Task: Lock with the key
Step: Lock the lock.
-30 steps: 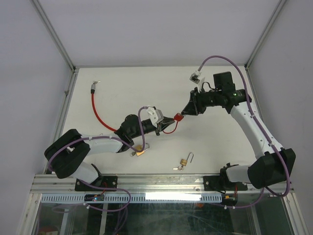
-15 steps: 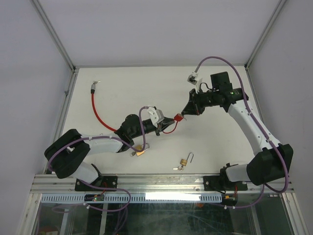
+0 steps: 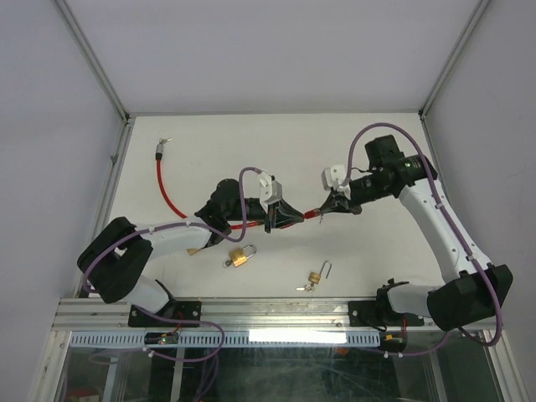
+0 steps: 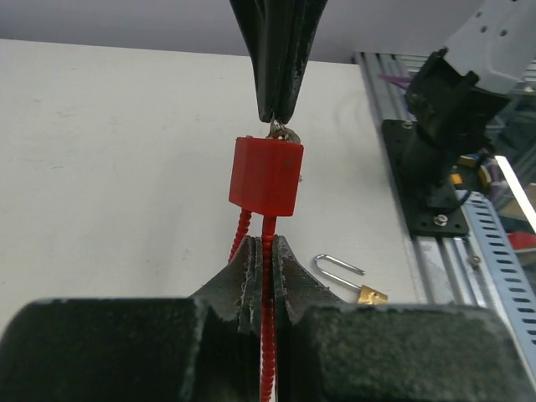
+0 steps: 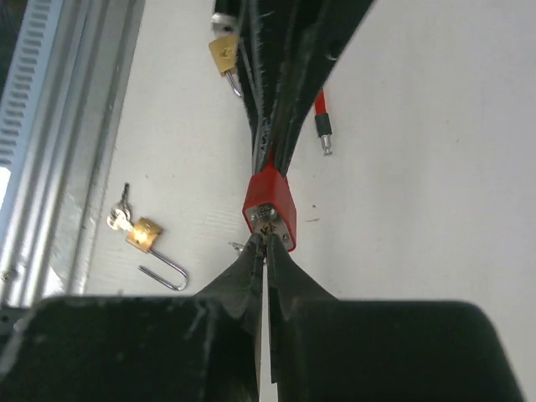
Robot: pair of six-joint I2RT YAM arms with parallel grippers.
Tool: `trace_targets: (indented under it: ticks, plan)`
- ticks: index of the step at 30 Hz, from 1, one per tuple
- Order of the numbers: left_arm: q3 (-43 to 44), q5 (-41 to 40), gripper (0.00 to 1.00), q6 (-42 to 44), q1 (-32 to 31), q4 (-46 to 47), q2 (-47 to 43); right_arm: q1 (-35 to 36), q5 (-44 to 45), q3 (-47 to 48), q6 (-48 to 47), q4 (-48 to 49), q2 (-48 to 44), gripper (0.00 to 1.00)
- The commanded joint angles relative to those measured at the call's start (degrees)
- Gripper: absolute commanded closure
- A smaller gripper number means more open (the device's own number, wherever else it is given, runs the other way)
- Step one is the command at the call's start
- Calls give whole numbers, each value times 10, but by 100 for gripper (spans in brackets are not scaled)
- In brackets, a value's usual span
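Lock body [image 4: 266, 177], the red block on its cable [image 4: 268, 360], sits held between our two arms. Our left gripper [image 4: 264, 251] is clamped tight on the cable just below it. Our right gripper [image 5: 266, 244] pinches the key [image 4: 280, 131] at its face (apparently seated). Insertion looks done; we judge the turn remains.

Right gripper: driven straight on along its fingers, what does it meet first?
The red lock body at the right gripper's tips, which pinch what looks like the key. The left gripper, clamping the red cable, sits just behind it.
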Motion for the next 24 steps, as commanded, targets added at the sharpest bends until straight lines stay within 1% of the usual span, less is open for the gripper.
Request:
trace_targets:
  ticks: [1, 3, 4, 7, 9, 10, 13, 14, 16, 19, 22, 24]
  plan:
    - [51, 162, 100, -53, 20, 21, 10, 4, 4, 16, -365, -138, -24, 100]
    - [59, 196, 100, -66, 24, 19, 19, 4, 17, 19, -438, -162, -21, 100]
    - [63, 206, 100, -70, 27, 15, 24, 4, 20, 20, -459, -168, -19, 100]
    - [72, 224, 100, -81, 36, 4, 38, 4, 6, 25, -467, -167, -16, 100]
    - [71, 225, 100, -91, 44, 8, 45, 2, 2, 31, -454, -163, -19, 87]
    - [70, 223, 100, -93, 48, 10, 47, -1, 0, 34, -424, -155, -24, 79]
    - [64, 205, 100, -82, 50, -4, 39, -35, -21, 38, -371, -130, -53, 51]
    - [62, 200, 100, -75, 50, -10, 35, -49, -34, 37, -362, -129, -61, 46]
    - [59, 189, 100, -67, 49, -21, 27, -69, -54, 38, -331, -128, -71, 43]
    - [52, 176, 100, -66, 49, -24, 18, -74, -92, 32, -272, -129, -72, 41]
    - [49, 174, 100, -70, 49, -23, 15, -71, -121, 23, -265, -141, -60, 40]
    - [48, 174, 100, -75, 47, -22, 15, -61, -114, 19, -263, -138, -46, 43]
